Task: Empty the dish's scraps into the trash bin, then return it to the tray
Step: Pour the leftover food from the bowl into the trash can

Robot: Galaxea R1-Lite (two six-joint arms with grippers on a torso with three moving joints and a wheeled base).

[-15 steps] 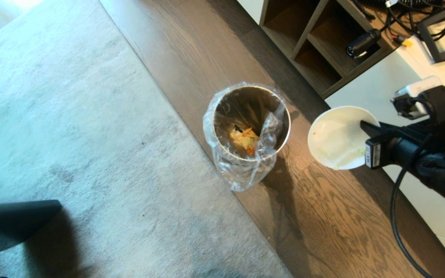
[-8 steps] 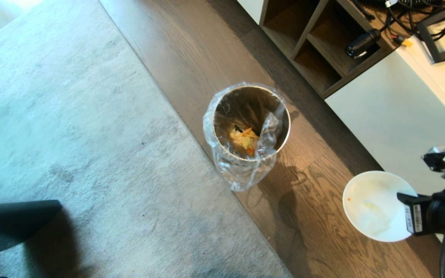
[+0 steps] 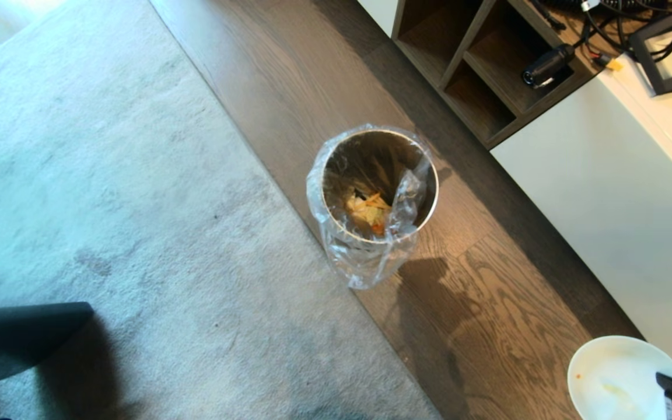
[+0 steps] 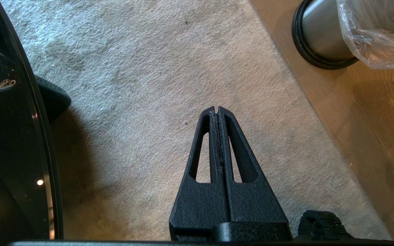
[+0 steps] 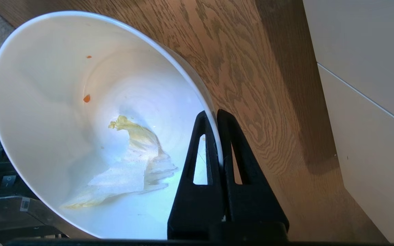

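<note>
Head view, dish: the dish [image 3: 616, 379] is hanging at the lower right corner, pinched at its near rim by the right gripper [image 3: 671, 388], of which only a dark sliver is showing.
Head view, bin: the trash bin [image 3: 371, 198] is standing on the wood floor [image 3: 487, 315], well apart from the right gripper, up and to its left, beside the grey rug [image 3: 137, 204]; the scraps [image 3: 368, 211] are lying inside its clear liner.
Head view, tray: no tray is showing.
Left wrist view, gripper: the left gripper [image 4: 217, 110] is hanging idle over the rug with its jaws pressed together and nothing between them; the bin's dark base ring is sitting well ahead of it and off to one side.
Right wrist view, grip: the right gripper [image 5: 214, 114] is clamping the dish [image 5: 63, 102] narrowly across its rim wall, one finger inside, one outside.
Right wrist view, contents: a pale leafy piece [image 5: 135, 164] is clinging to the inner wall just beside the inside finger, with orange specks [image 5: 86, 98] farther off.
Handling, judged: the dish is looking stiff, smooth and breakable, and fairly heavy for a one-sided rim pinch; it is likely to swing or slip on the glaze if moved sharply.
Hold, judged: the rim is the only edge thin enough to pinch, so carrying it low and level is seeming wise.
Progress, judged: the emptying is looking mostly done, though one wet piece is sticking; the return to the tray is not yet done.
</note>
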